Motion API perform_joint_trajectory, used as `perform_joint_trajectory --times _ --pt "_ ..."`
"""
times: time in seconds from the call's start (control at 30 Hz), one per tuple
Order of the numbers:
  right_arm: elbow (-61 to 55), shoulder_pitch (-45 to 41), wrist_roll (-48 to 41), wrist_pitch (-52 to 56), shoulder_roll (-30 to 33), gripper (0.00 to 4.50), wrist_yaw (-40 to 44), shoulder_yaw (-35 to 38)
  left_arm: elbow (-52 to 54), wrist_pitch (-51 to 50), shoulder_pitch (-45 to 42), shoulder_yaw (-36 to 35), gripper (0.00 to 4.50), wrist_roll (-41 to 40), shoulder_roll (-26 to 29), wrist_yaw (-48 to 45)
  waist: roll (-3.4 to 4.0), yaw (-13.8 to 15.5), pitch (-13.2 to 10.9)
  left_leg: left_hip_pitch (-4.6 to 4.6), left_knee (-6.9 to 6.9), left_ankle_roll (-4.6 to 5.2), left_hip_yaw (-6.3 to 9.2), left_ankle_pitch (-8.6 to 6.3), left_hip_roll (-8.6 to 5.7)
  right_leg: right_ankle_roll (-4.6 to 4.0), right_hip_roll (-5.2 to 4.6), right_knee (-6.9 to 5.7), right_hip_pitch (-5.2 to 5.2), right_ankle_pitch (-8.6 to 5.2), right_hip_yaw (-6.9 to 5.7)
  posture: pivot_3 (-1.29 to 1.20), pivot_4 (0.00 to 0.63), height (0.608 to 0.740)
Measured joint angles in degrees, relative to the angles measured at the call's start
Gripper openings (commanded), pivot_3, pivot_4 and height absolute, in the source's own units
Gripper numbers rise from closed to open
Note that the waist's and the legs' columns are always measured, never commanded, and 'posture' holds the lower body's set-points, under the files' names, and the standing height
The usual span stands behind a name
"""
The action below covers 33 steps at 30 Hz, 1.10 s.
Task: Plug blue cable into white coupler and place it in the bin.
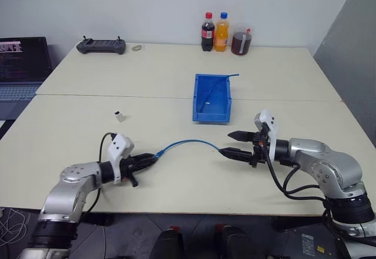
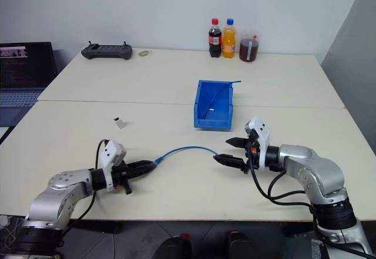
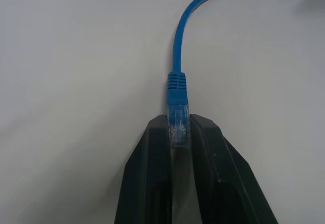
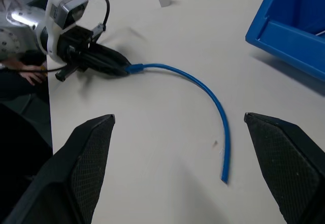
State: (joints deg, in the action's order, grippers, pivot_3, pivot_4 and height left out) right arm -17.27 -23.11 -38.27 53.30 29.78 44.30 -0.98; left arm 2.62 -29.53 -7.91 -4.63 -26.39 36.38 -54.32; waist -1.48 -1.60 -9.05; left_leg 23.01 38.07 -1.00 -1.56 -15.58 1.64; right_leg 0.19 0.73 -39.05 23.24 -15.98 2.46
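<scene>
On the near half of the pale table, largest thing first:

Table (image 1: 176,83): two pale tops are sitting edge to edge, the seam running left to right just beyond the white coupler.

Laptop (image 1: 20,65): it is standing open at the far left edge, its screen lit.

Bin (image 1: 212,98): the bright blue tray is resting right of centre, its long axis running near to far; another thin blue cable is lying inside and poking out over its far right corner.

Right gripper (image 1: 236,144): it is hovering near the table's right side, pointing left, its two black fingers spread wide with nothing between them; the free end of the cable is lying just beside the lower fingertip.

Left gripper (image 1: 150,159): it is pointing right along the near edge, its jaws clamped on the clear plug of the blue cable.

Blue cable (image 1: 187,143): its long axis is running left to right across the near centre, arching gently toward the far side; the left plug is sitting pinched between the left fingers (image 3: 152,158), the right end pointing at the right gripper.

Bottles (image 1: 215,33): they are standing at the far edge.

Controller (image 1: 101,46): it is lying at the far left.

White coupler (image 1: 119,116): it is sitting alone on the table, left of the bin and well apart from both grippers.
</scene>
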Motion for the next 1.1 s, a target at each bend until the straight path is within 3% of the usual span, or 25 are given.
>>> perform_joint_trajectory --times 0.23,0.4,0.73,1.1 --pt "-3.8 0.4 -12.2 10.1 -5.3 4.34 -6.8 5.6 12.0 -20.3 -3.6 -4.6 0.25 -18.5 -14.3 16.3 -0.02 -0.1 0.0 0.0 0.01 0.0 0.07 0.0 -0.02 0.02 0.0 -0.03 -0.02 0.01 -0.02 0.0 0.15 0.74" --pt "-4.8 2.7 -17.4 14.4 -6.6 4.34 -9.6 7.0 14.9 -27.0 -4.8 -6.1 0.25 -26.6 -19.0 24.2 -0.02 -0.1 0.0 -0.03 0.01 -0.01 0.07 0.01 -0.02 0.02 0.06 -0.05 -0.04 0.01 0.0 0.0 0.15 0.74" --pt "4.3 0.2 -26.5 18.4 -11.8 4.34 -15.6 11.6 19.4 -34.1 -6.3 -4.6 0.25 -37.9 -17.8 27.1 -0.01 -0.2 0.0 -0.06 0.0 -0.02 0.03 0.01 -0.03 0.02 0.13 -0.04 -0.04 0.01 0.06 0.0 0.15 0.74" --pt "6.1 -1.6 -34.6 22.3 -9.9 4.34 -16.9 12.1 20.4 -34.0 -4.6 -2.1 0.25 -40.4 -16.4 27.3 -0.01 -0.2 0.0 -0.04 0.0 -0.02 0.02 0.01 -0.06 0.03 0.12 0.01 -0.04 0.0 0.07 0.0 0.15 0.74"
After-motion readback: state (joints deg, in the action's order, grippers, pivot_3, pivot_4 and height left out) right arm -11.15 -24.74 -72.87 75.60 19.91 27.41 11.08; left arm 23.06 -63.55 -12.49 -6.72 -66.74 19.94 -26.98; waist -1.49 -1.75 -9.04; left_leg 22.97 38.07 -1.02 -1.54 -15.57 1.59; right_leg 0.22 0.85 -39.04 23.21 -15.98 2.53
